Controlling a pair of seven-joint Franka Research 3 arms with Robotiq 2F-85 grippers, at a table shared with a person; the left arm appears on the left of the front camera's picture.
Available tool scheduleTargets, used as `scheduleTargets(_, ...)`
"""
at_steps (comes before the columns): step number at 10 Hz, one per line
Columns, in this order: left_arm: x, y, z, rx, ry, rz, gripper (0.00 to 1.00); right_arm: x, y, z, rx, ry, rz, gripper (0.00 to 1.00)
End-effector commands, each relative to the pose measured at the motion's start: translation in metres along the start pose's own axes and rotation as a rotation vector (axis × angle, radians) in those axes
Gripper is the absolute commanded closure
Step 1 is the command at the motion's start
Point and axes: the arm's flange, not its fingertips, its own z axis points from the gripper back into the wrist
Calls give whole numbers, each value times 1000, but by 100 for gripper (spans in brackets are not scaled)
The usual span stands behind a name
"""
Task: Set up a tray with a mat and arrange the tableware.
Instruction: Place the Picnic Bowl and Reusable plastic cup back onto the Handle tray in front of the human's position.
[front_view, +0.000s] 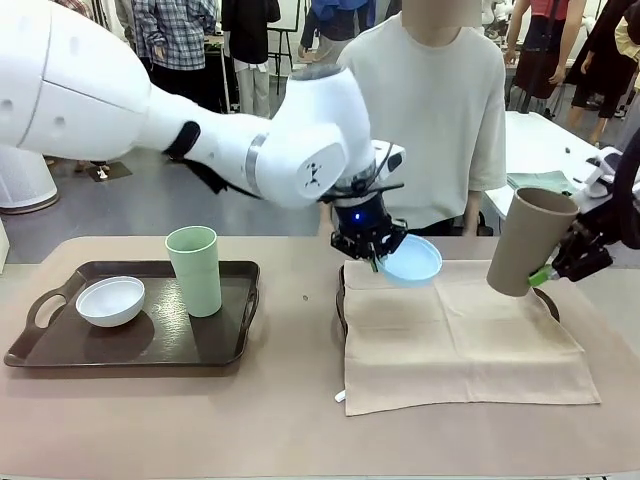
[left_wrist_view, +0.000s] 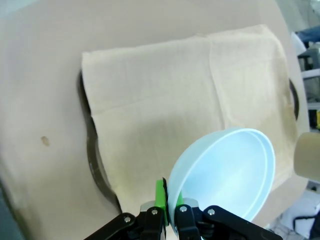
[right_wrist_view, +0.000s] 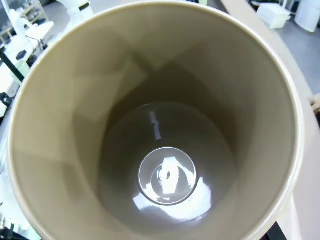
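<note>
My left gripper (front_view: 376, 256) is shut on the rim of the light blue bowl (front_view: 412, 259), holding it tilted just above the far left part of the beige mat (front_view: 455, 335). The left wrist view shows its green pad (left_wrist_view: 161, 195) clamped on the blue bowl (left_wrist_view: 225, 172) over the mat (left_wrist_view: 165, 100). The mat covers a dark tray (front_view: 340, 300). At the right, my right gripper (front_view: 548, 274) holds the tan tumbler (front_view: 529, 240) tilted in the air above the mat's right edge. The right wrist view looks straight into the tumbler (right_wrist_view: 155, 125). A second tray (front_view: 130, 345) on the left holds the white bowl (front_view: 110, 300) and the pale green tumbler (front_view: 194, 270).
A person in a cream shirt (front_view: 435, 110) stands at the far side of the table behind the mat. The tan tabletop (front_view: 200, 420) runs along the front. A white table (front_view: 545, 150) with items stands at the back right.
</note>
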Motion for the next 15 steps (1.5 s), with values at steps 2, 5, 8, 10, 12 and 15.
scheduleTargets(2, -11, 13, -31, -30, 71, -6, 95, -18, -9, -13, 14, 41, -4, 22)
scheduleTargets(5, -11, 11, -41, 5, 63, 2, 95, -17, -6, -13, 14, 13, -16, 22)
scheduleTargets(8, -12, 9, -48, 16, 66, -9, 95, -29, -12, -18, -7, 27, -2, 22)
scheduleTargets(10, -11, 7, -55, 2, 57, -5, 95, -39, -19, -24, -48, 46, 15, 22)
scheduleTargets(12, -8, 6, -56, -23, 11, -13, 95, -43, -24, -28, -52, 50, 20, 22)
scheduleTargets(15, 1, 11, -70, -3, -26, 24, 95, -52, -29, -34, -61, 45, 26, 22)
